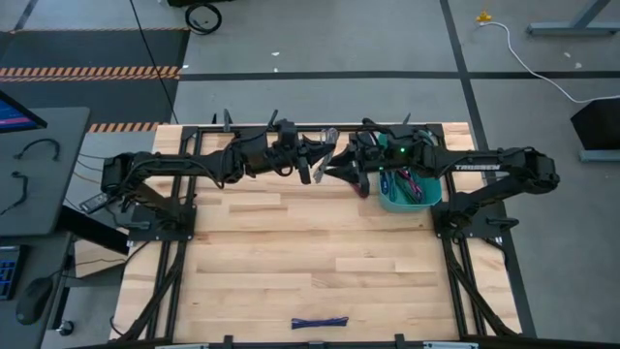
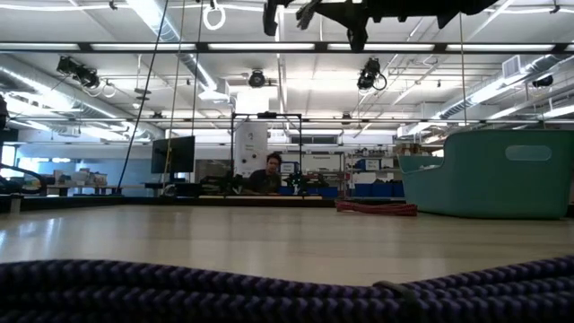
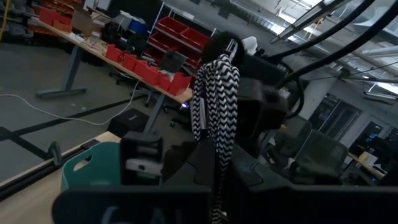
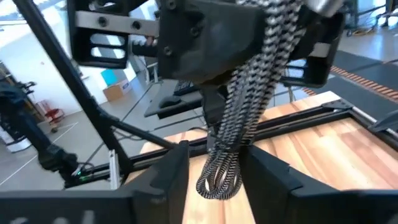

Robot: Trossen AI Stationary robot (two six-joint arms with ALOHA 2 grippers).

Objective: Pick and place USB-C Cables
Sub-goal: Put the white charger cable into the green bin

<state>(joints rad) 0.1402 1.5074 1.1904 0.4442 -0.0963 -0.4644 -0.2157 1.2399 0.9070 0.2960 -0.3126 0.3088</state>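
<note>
While both grippers meet just beside the teal bin (image 1: 407,199), the left gripper (image 1: 325,155) grasps 1 black-white braided cable (image 4: 249,112) and the right gripper is closing on it. A blue cable (image 1: 320,323) lies well apart from the bin, and a red cable (image 2: 377,208) just beside it.

A black-and-white zigzag-braided cable (image 3: 214,106) hangs folded, its top end against the other arm's dark tool (image 3: 261,71). A teal bin (image 3: 93,165) sits near the desk's edge (image 3: 28,186). Beyond stand red bins (image 3: 177,46) on shelves.
</note>
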